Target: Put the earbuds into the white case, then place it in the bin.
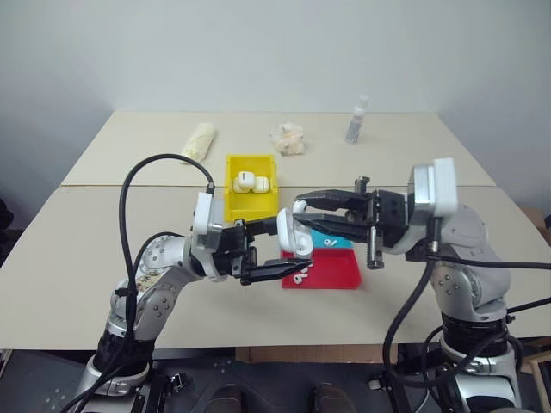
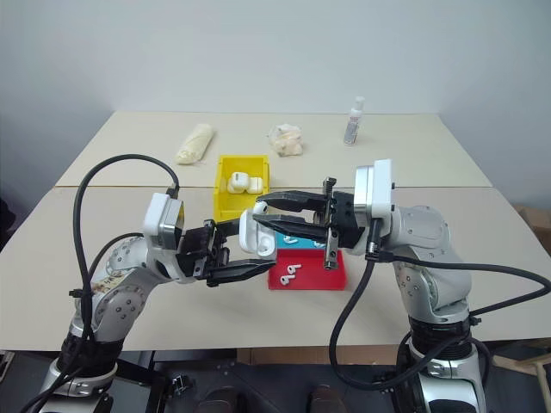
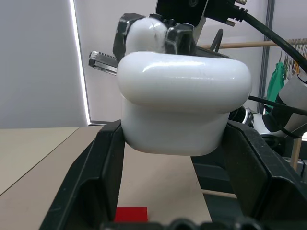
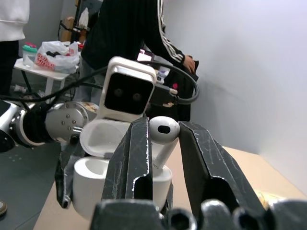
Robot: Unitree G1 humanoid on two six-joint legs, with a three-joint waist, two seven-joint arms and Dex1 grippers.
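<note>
The white case (image 1: 287,230) is held above the table's front middle, lid flipped open, with my left gripper (image 1: 288,249) shut on its body. The left wrist view has the case (image 3: 182,110) sitting between the two black fingers (image 3: 103,167). My right gripper (image 1: 300,215) reaches in from the right and is shut on one of the earbuds (image 4: 163,130), whose stem points down into the open case (image 4: 96,182). More earbuds (image 2: 287,272) lie on the red and teal tray (image 1: 336,274). The yellow bin (image 1: 251,206) stands just behind, with white cases inside.
At the back of the table are a small spray bottle (image 1: 355,120), a crumpled pale wad (image 1: 288,138) and a rolled cloth (image 1: 198,140). People stand in the background of the right wrist view (image 4: 129,33). A seam runs across the table under the bin.
</note>
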